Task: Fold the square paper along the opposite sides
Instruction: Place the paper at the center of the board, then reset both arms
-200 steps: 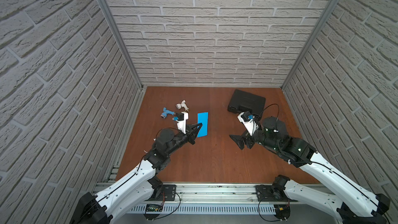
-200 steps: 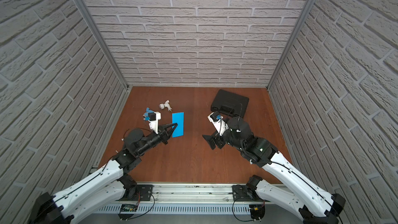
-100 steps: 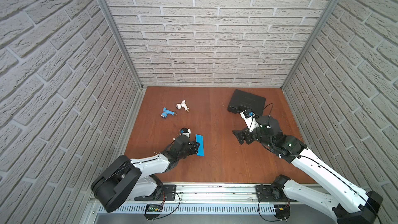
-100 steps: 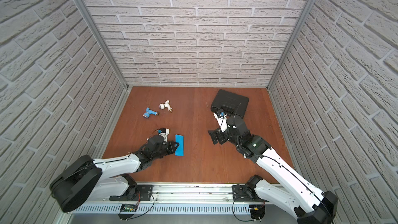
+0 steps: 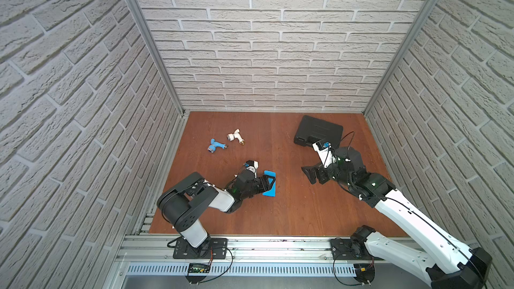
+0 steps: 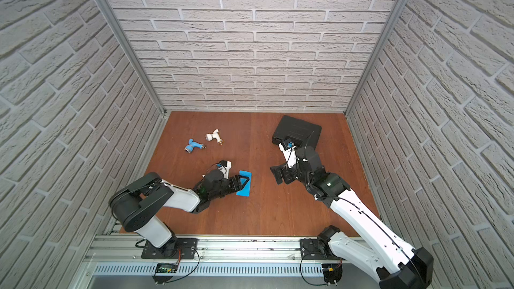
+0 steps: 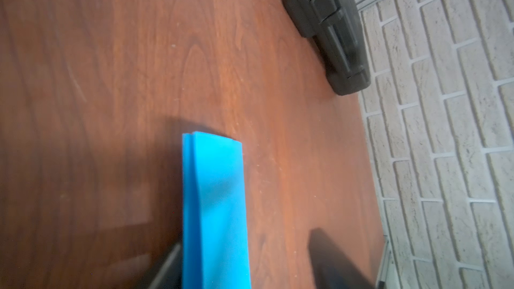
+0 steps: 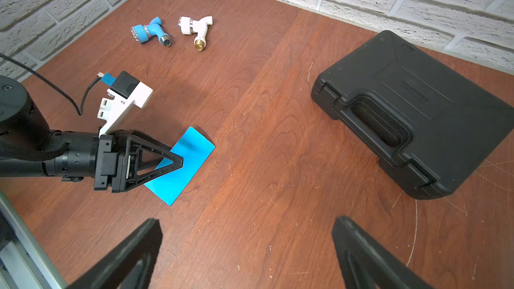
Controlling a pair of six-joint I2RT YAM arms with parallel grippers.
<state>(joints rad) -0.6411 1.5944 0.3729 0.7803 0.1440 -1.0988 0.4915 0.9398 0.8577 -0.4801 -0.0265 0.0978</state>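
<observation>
The square paper (image 5: 271, 193) (image 6: 244, 192) lies on the wooden table, folded into a narrow bright blue rectangle. Its two layers show at the far end in the left wrist view (image 7: 217, 204). My left gripper (image 5: 270, 184) (image 7: 247, 262) hangs low over it and is open. The paper lies between the jaws, close to one finger (image 7: 167, 268), and is not pinched. From the right wrist view, that gripper's triangular finger (image 8: 164, 162) covers part of the paper (image 8: 192, 159). My right gripper (image 5: 309, 175) (image 8: 246, 246) is open and empty, above bare wood to the right of the paper.
A closed black case (image 5: 318, 132) (image 8: 417, 112) sits at the back right, just behind the right arm. A blue tap (image 5: 217, 145) and a white one (image 5: 236, 137) lie at the back left. Brick walls close in three sides.
The left arm moved down toward the table, and the folded paper came with it. Its jaws, shut before, now stand open over the paper. The right gripper shifted only slightly.
</observation>
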